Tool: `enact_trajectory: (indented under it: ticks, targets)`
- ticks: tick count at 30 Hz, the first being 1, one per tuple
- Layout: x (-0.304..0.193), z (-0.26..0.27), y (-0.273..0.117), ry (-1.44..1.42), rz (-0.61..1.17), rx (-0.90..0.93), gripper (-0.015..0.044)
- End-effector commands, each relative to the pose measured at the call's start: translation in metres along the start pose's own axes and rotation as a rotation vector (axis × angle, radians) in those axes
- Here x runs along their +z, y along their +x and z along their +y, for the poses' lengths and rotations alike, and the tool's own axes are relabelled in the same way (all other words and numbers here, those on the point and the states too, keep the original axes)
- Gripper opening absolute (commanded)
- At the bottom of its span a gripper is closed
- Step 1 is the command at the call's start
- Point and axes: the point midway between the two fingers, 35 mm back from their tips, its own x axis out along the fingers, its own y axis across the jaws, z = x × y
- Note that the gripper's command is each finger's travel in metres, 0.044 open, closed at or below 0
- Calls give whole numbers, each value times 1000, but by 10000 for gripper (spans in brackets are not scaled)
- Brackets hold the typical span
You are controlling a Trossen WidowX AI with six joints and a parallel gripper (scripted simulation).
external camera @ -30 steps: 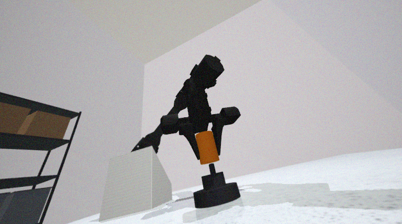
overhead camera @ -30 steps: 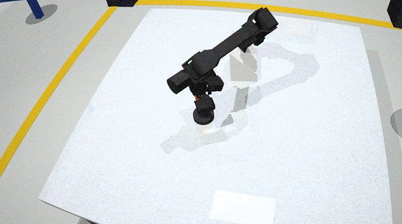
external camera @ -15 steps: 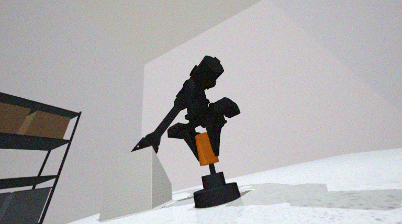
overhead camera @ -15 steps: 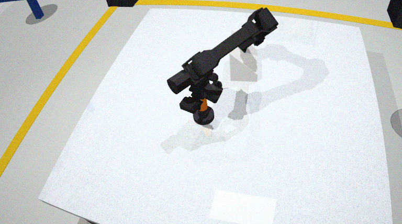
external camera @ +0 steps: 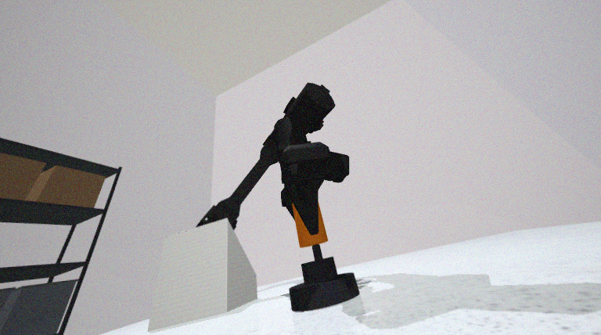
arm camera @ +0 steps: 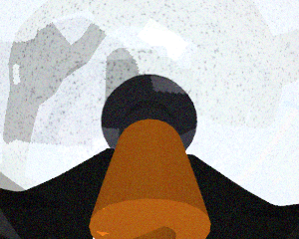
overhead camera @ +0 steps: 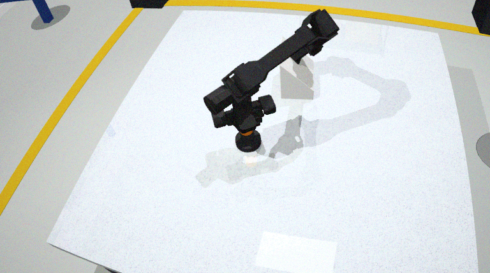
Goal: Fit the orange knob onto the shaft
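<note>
From the top, I see the black arm reaching from the upper right down to the centre, its gripper [overhead camera: 247, 127] [external camera: 312, 220] [arm camera: 149, 158] over the round pedestal [overhead camera: 248, 143] [external camera: 324, 291] [arm camera: 149, 95] on the white worktop [overhead camera: 173, 212] [external camera: 531, 251] [arm camera: 289, 169]; only a sliver of the orange knob [overhead camera: 247, 132] [external camera: 304, 235] [arm camera: 149, 169] peeks out.

From outside, right of the frame's lower centre, the gripper has the knob clamped between its fingers, above the pedestal's block, with the dark shaft [external camera: 316, 252] showing below it.

At the wrist, the knob fills the lower middle between both black fingers, hiding part of the pedestal.
</note>
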Motion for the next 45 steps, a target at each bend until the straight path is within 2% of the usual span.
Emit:
enact_trajectory:
  ticks: [1,41,45]
  targets:
    - [0,0,-3,575,1,-2,0]
    - [-1,2,-2,587,1,-2,0]
    - [0,2,-3,673,1,-2,0]
